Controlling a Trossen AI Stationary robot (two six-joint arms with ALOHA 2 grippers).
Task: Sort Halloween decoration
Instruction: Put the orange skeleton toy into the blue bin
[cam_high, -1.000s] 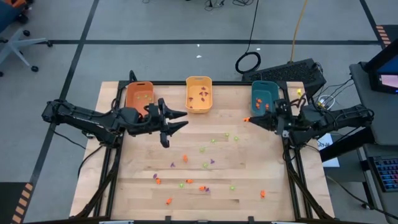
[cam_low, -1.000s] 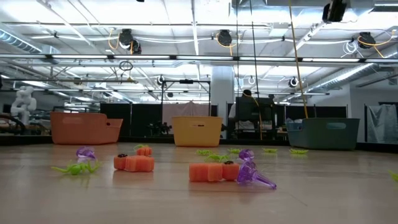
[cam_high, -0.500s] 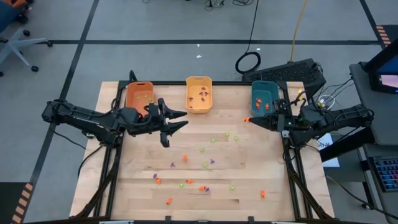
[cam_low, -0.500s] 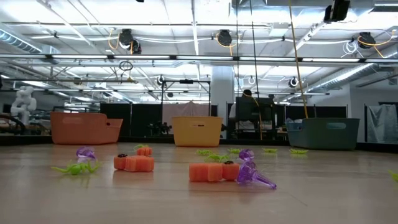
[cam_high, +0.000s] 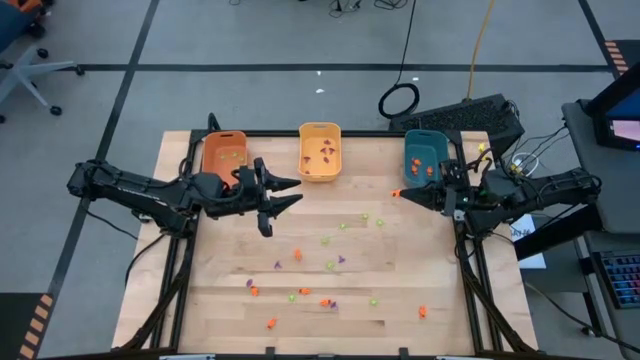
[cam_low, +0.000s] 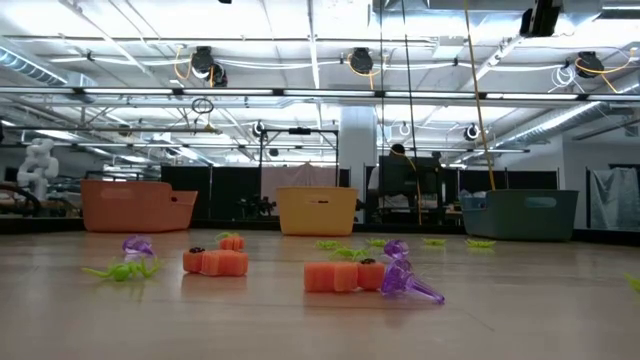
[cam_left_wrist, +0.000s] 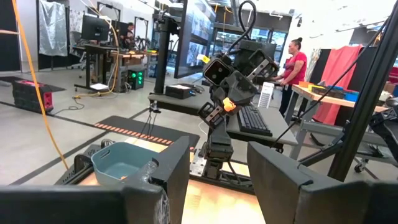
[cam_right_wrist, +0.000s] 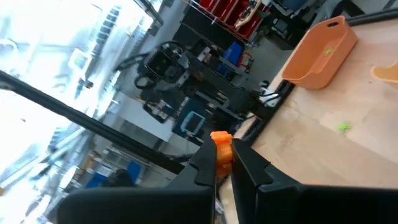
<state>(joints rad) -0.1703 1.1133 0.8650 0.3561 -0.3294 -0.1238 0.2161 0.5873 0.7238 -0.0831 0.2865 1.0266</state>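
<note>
Right gripper (cam_high: 399, 192) at frame right, just below teal bin (cam_high: 424, 157), fingers pinching orange trinket (cam_right_wrist: 222, 148). Left gripper (cam_high: 290, 193) at centre-left, below orange bin (cam_high: 223, 153), fingers spread, empty. Other trinkets (cam_high: 327, 268) scattered across lower table (cam_high: 400, 310).

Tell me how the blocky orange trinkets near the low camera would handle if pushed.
The blocky orange trinkets sit flat on the wooden table, so they would probably slide, not roll. Being tiny, they are likely light and easily scattered.
</note>
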